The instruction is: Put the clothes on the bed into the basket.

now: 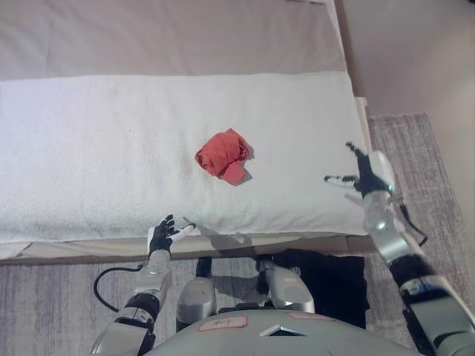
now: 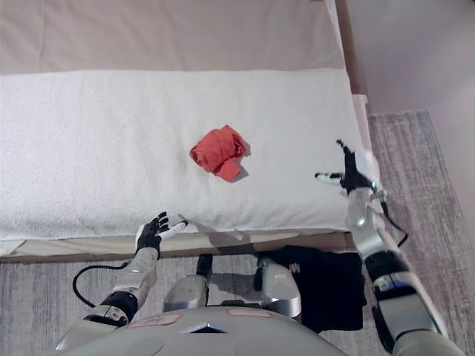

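Right now a crumpled red garment (image 1: 223,156) lies alone near the middle of the white blanket (image 1: 89,148) covering the bed (image 1: 185,37), well apart from both hands. Nearer than the garment and off to its left, the left hand (image 1: 165,233) hovers at the blanket's front edge, palm up, fingers spread and holding nothing. Over to the garment's right, the right hand (image 1: 364,174) hangs above the blanket's right edge, fingers splayed apart, empty. Below the bed's front edge a black basket (image 1: 334,285) sits on the grey rug (image 1: 52,304).
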### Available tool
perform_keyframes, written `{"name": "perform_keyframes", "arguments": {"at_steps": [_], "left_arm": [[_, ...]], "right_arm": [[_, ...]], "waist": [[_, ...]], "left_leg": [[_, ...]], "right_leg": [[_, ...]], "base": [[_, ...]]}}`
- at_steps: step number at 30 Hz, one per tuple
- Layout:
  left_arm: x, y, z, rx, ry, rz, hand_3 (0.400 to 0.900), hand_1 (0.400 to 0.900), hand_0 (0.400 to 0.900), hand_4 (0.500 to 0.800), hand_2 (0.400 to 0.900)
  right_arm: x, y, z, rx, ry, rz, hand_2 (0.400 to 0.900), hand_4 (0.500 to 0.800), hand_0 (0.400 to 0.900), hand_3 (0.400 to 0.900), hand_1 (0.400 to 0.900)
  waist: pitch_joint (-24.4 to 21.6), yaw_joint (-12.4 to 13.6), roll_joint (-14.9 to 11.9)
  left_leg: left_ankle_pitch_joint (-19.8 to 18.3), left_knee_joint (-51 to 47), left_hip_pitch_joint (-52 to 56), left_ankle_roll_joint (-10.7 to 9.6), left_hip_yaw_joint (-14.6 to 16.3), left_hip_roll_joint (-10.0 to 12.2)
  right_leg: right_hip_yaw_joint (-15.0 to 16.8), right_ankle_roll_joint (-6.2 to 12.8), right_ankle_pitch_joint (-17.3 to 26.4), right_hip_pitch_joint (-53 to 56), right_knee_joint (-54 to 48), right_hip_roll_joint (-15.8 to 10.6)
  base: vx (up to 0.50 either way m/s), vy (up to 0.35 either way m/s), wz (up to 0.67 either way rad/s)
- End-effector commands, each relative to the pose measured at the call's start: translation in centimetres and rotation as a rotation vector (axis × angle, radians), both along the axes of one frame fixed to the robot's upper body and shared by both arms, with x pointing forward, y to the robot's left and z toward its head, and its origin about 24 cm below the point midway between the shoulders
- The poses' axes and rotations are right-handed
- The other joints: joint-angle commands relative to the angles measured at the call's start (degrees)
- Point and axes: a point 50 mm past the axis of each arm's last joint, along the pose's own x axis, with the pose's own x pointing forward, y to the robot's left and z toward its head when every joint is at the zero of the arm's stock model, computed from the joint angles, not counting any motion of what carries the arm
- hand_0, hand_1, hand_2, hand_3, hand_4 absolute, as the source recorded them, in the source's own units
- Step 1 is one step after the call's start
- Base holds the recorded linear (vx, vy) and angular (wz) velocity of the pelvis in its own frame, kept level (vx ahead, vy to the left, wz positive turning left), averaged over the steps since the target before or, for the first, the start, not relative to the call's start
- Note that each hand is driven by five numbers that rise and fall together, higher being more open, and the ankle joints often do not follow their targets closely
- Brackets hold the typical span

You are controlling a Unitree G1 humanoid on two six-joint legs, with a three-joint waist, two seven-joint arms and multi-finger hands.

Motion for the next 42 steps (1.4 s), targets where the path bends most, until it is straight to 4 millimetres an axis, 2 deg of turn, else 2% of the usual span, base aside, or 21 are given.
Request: {"name": "perform_keyframes", "arguments": {"at_steps": [1,7,14,20,24,26,37,42], "left_arm": [[4.0,0.2,2.8,0.037,-0.163,-0.055,0.900,0.900,0.900,0.800,0.900],[4.4,-0.8,2.8,0.012,-0.167,-0.069,0.900,0.900,0.900,0.800,0.900],[5.5,-0.9,3.3,0.012,-0.190,-0.060,0.900,0.900,0.900,0.800,0.900],[6.8,-0.9,4.2,0.022,-0.230,-0.054,0.900,0.900,0.900,0.800,0.900],[7.3,-1.0,4.6,0.018,-0.249,-0.049,0.900,0.900,0.900,0.800,0.900],[7.3,-0.9,4.6,0.019,-0.253,-0.037,0.900,0.900,0.900,0.800,0.900],[7.4,-1.0,4.6,0.039,-0.257,-0.044,0.900,0.900,0.900,0.800,0.900],[8.0,-1.4,5.1,0.047,-0.287,-0.067,0.900,0.900,0.900,0.800,0.900]], "right_arm": [[4.5,2.2,6.8,-0.091,-0.236,0.128,0.900,0.800,0.900,0.900,0.900],[6.9,5.4,8.9,-0.075,-0.272,0.234,0.900,0.800,0.900,0.900,0.900],[8.9,7.2,11.6,-0.049,-0.301,0.299,0.900,0.800,0.900,0.900,0.900],[9.9,8.2,12.4,0.037,-0.307,0.293,0.900,0.800,0.900,0.900,0.900],[10.2,8.4,12.2,0.051,-0.293,0.273,0.900,0.800,0.900,0.900,0.900],[10.5,9.3,12.7,0.048,-0.314,0.289,0.900,0.800,0.900,0.900,0.900],[11.0,13.1,13.7,-0.292,-0.303,0.468,0.900,0.800,0.900,0.900,0.900],[11.5,13.8,13.6,-0.398,-0.300,0.466,0.900,0.800,0.900,0.900,0.900]], "waist": [[1.57,1.66,-1.88],[4.66,2.54,-3.16],[8.93,3.85,-5.06],[12.37,5.41,-6.03],[13.74,6.40,-5.74],[14.57,7.20,-5.48],[14.47,8.47,-5.52],[14.27,8.82,-5.40]], "left_leg": [[-1.41,1.44,-1.83,1.49,3.75,-2.47],[-0.89,1.62,-4.32,1.44,3.20,-1.72],[-1.17,5.68,-9.63,1.42,2.54,-2.32],[-0.42,6.90,-13.46,1.32,1.41,-2.70],[0.24,6.56,-14.37,1.25,0.38,-2.98],[0.65,6.34,-14.87,1.23,-0.07,-3.20],[0.71,5.77,-14.52,1.23,-0.90,-3.96],[0.66,5.77,-14.47,1.15,-0.91,-4.07]], "right_leg": [[2.15,1.99,-6.66,-1.65,9.34,-3.38],[2.14,1.60,-7.87,-5.17,12.83,-3.17],[1.63,1.49,-8.18,-8.69,15.21,-3.89],[0.99,1.54,-7.93,-10.81,15.93,-4.44],[0.01,1.62,-7.86,-10.99,15.96,-4.80],[-0.31,1.66,-7.69,-10.99,15.65,-5.04],[-1.01,1.93,-7.14,-9.45,13.81,-5.12],[-0.91,2.00,-6.89,-9.02,13.03,-5.01]], "base": [[0.04,-0.056,0.07],[0.00,-0.009,0.08],[-0.04,0.030,0.14],[-0.05,0.043,0.17],[-0.02,0.030,0.24],[0.00,0.050,0.18],[0.00,0.015,0.05],[0.00,0.000,0.00]]}}
